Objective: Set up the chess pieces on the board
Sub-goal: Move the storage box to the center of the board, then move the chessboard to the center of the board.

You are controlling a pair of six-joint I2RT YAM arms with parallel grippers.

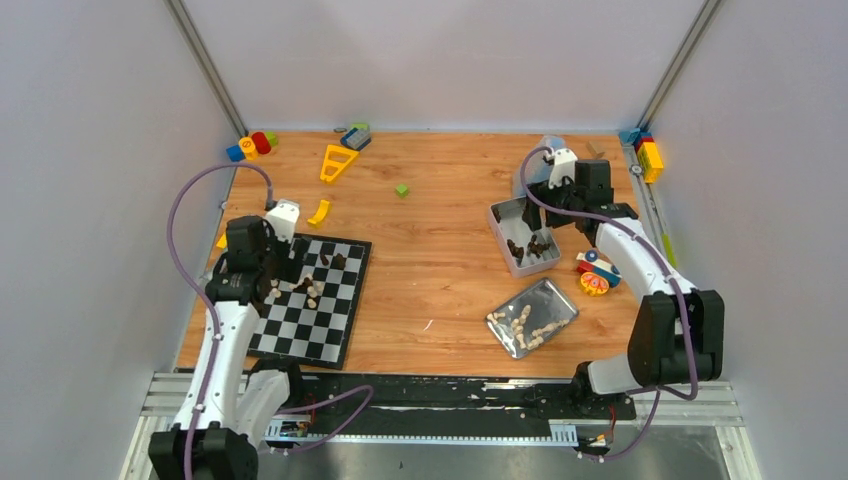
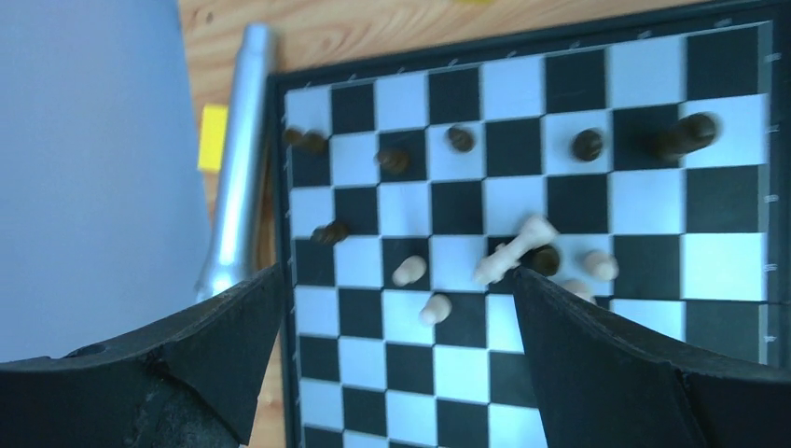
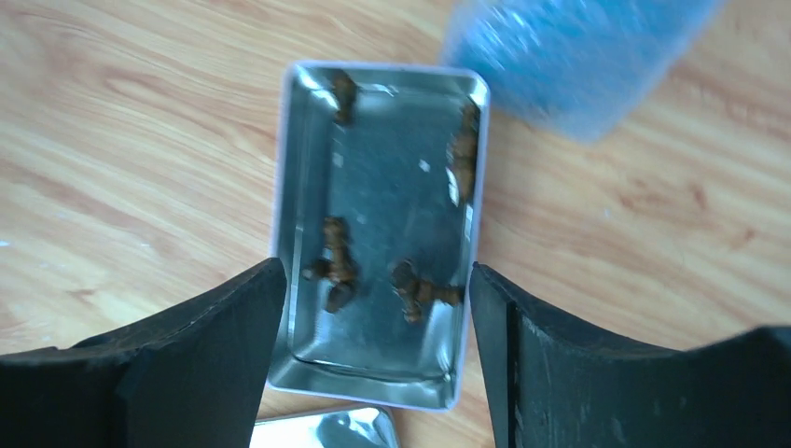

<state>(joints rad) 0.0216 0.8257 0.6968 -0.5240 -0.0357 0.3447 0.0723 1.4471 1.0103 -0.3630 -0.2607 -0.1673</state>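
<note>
Where right jaws hang: spread above dark brown wooden chess pieces in shiny rectangular metal tray.
Left jaws: spread above black-and-white checked board.

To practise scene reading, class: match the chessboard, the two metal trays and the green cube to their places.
1 board
2 tray with dark pieces
3 tray with cream pieces
4 green cube

A alone on bare wood
B under the right end effector
C under the left end effector
D nearest the right arm's base

Pairs: 1-C, 2-B, 3-D, 4-A
</note>
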